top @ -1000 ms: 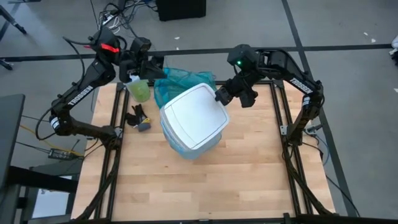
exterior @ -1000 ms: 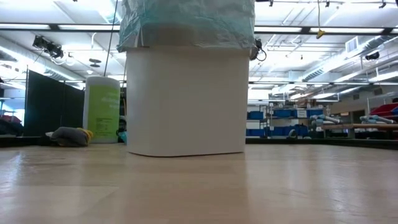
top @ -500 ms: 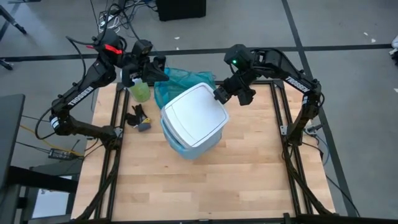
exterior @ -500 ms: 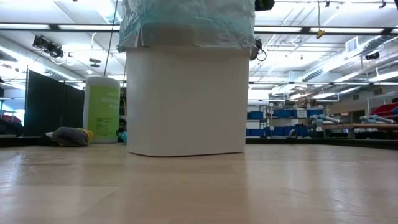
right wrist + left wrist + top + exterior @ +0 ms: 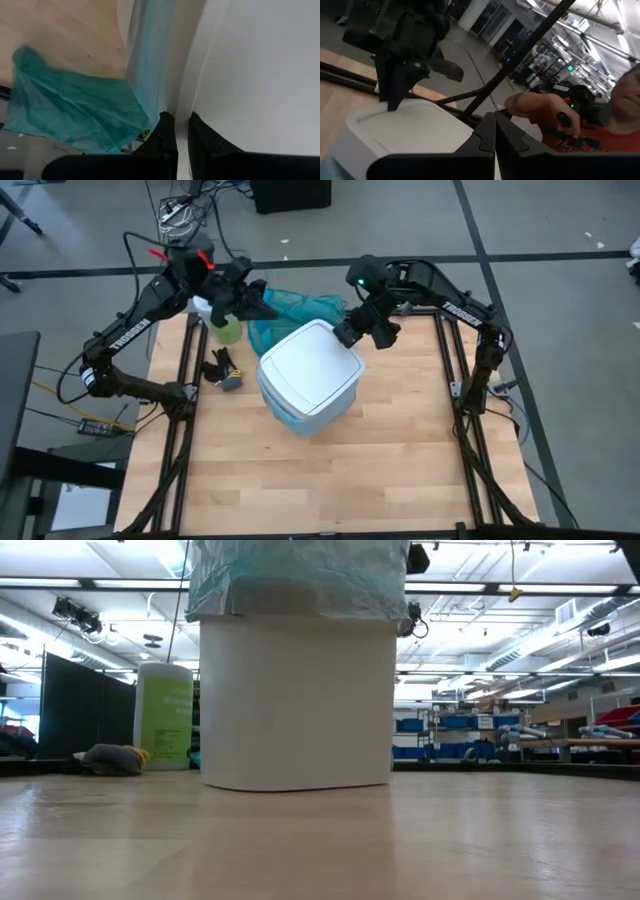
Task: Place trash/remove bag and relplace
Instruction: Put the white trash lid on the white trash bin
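We see the bin (image 5: 308, 380) mid-table, the bag (image 5: 275, 402) lining it. Left of the bin lie a bottle (image 5: 226, 326) and a glove (image 5: 222, 369); behind it, a second bag (image 5: 285, 310).

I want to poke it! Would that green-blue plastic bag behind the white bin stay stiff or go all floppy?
Probably floppy: the teal bag lies crumpled and creased on the table behind the bin. It looks thin and see-through, so likely very light. A push would probably just slide or scrunch it.

left pincer (image 5: 262, 308) closed, right pincer (image 5: 343, 337) closed
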